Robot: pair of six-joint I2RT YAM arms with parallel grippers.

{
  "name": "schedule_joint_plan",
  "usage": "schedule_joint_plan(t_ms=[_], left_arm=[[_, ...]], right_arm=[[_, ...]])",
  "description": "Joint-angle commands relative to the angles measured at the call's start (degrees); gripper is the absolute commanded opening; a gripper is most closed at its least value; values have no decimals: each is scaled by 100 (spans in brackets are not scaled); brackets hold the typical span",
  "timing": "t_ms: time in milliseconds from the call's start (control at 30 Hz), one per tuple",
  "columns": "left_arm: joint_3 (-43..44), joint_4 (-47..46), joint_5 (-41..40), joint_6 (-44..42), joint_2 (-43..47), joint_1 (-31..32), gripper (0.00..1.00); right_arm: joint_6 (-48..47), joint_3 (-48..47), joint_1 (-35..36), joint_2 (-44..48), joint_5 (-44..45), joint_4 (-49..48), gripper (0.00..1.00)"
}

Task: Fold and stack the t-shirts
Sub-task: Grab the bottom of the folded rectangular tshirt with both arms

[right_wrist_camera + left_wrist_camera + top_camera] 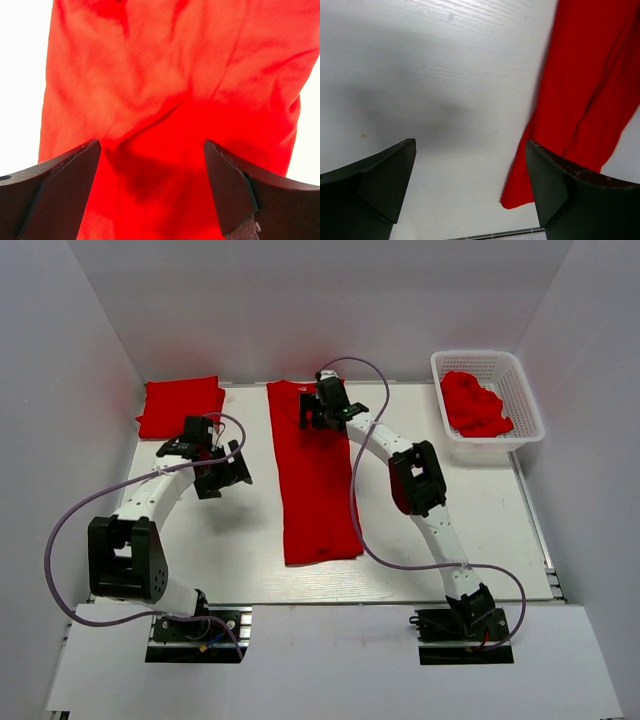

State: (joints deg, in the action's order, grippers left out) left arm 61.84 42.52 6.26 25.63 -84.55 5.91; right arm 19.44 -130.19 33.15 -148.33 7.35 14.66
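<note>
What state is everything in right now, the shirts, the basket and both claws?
Middle t-shirt: folded into a long strip, flat.
Far-left t-shirt: folded, flat.
Basket t-shirt: crumpled, unfolded.
Basket: upright, holding that shirt.
Left gripper: open, empty, over bare table.
Right gripper: open, empty, above the strip.

The left white-and-black jointed arm point(150, 495) folds back at its elbow, then reaches forward; its left black two-finger gripper point(220, 470) points down, jaws spread wide. The right white-and-black jointed arm point(430, 510) stretches far forward and leftward, its right black two-finger gripper point(320, 410) likewise gaping.
</note>
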Motion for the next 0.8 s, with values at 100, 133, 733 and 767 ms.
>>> schedule_joint_plan(t_ms=[100, 133, 733, 767], left_arm=[[-1030, -885, 1324, -76, 746, 164, 100], [-1225, -1104, 1377, -6, 1052, 165, 100], [-2221, -957, 80, 705, 1327, 2713, 100], [-2308, -956, 77, 707, 1406, 2792, 100]], right_arm=[[-511, 844, 192, 1710, -682, 10, 90], [-503, 1003, 184, 1885, -674, 55, 90], [648, 8298, 192, 7308, -1385, 2, 90], [736, 8578, 175, 7423, -1482, 81, 90]])
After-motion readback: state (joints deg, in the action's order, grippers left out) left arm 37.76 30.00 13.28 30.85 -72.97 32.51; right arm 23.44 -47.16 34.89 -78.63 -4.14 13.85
